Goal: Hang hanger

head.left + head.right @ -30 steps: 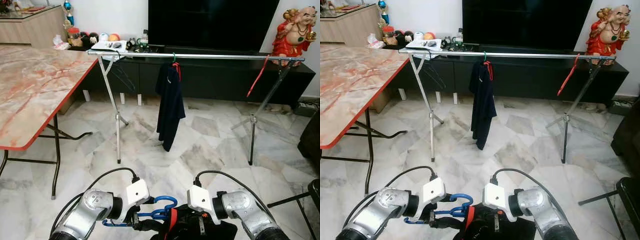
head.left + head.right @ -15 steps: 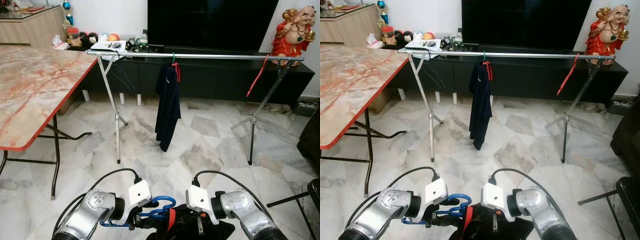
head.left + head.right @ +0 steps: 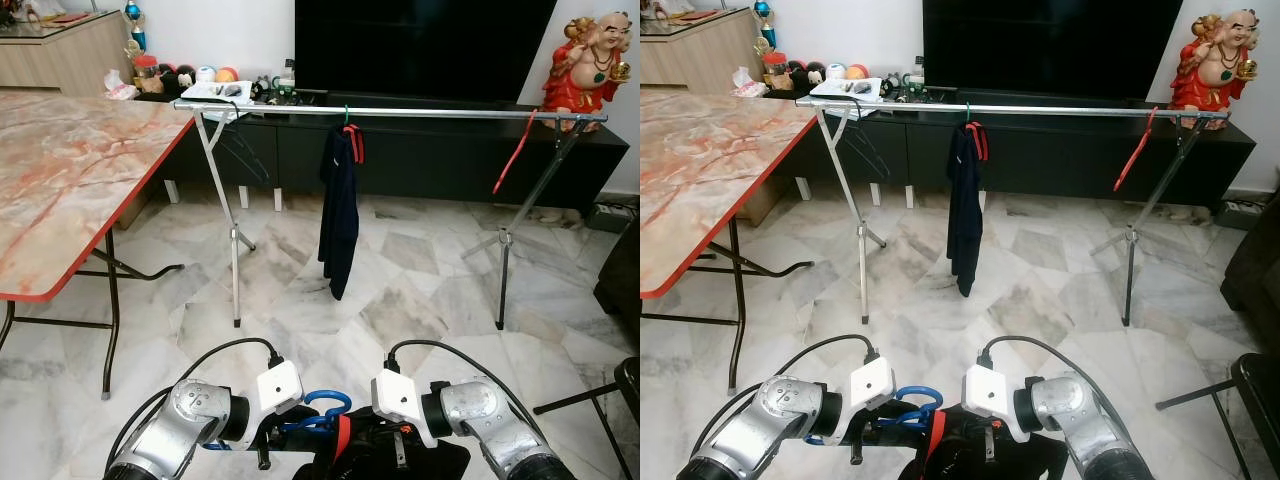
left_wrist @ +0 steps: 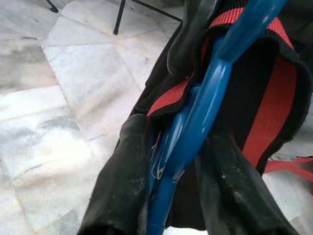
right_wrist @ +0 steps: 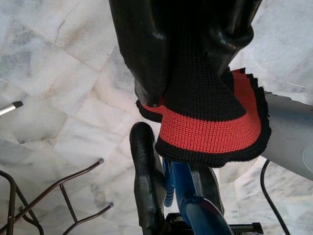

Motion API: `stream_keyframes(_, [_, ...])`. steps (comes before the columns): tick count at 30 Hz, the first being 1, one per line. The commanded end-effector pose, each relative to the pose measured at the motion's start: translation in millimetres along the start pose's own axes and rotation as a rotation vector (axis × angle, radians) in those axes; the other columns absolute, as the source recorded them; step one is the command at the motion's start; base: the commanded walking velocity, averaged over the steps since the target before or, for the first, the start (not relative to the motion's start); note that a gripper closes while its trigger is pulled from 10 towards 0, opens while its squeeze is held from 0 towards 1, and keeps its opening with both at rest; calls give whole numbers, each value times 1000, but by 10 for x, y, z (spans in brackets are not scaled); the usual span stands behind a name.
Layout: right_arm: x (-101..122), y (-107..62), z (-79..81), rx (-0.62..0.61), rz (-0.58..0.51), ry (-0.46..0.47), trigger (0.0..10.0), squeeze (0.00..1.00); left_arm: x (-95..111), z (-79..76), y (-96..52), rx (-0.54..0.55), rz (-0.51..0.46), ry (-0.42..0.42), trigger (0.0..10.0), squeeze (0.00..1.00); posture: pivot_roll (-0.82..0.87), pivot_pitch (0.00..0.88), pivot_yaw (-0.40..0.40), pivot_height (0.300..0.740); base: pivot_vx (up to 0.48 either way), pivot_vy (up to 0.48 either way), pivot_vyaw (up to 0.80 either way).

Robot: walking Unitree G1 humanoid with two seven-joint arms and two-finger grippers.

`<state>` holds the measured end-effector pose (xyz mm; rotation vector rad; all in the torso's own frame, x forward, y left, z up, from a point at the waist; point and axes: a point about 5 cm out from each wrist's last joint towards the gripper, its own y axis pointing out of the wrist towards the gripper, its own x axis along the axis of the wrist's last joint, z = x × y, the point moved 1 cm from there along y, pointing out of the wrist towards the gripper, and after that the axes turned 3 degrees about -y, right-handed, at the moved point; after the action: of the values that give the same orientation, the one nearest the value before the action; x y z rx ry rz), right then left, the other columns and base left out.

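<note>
Navy shirt on the rail: has swung since a second ago, now hanging narrower, edge-on. Blue hanger at the left gripper: sits at about the same height, its horizontal bar still partly visible under the arm.

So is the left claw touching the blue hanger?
Touching. The left wrist view shows both fingers pressed against the blue hanger.

Blue hanger: hook visible, body partly covered by black garment and cut off at frame bottom. Garment type not determinable. Left gripper bases cut by frame edge in wrist view. Right gripper tips buried in knit trim. Small items on far TV console too small to identify. Counter cropped at left edge.
</note>
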<state>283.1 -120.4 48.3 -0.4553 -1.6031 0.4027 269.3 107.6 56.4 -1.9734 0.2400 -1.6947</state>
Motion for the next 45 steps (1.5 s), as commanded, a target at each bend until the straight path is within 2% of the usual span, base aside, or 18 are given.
stream_keyframes(1, [148, -18, -88, -19, -36, -58, 10000, 0, 36, -16, 2, -13, -2, 17, 0, 0, 120, 25, -41, 740, 0, 0, 0])
stream_keyframes(41, [148, -49, -109, -27, -48, -34, 10000, 0, 60, 14, -6, 7, -21, 13, 0, 0, 116, 24, -42, 740, 0, 0, 0])
stream_keyframes(42, [154, -51, -112, -27, -51, -34, 10000, 341, 60, 14, -5, 6, -22, 13, 0, 0, 115, 23, -42, 740, 0, 0, 0])
stream_keyframes(43, [154, -51, -112, -27, -51, -34, 10000, 341, 60, 14, -5, 6, -22, 13, 0, 0, 115, 23, -42, 740, 0, 0, 0])
stream_keyframes(44, [163, -57, -119, -27, -54, -34, 10000, 890, 62, 14, -4, 5, -23, 13, 0, 0, 115, 23, -42, 740, 0, 0, 0])
stream_keyframes(45, [164, -58, -121, -27, -54, -34, 10000, 890, 63, 14, -4, 4, -24, 13, 0, 0, 115, 23, -42, 740, 0, 0, 0])
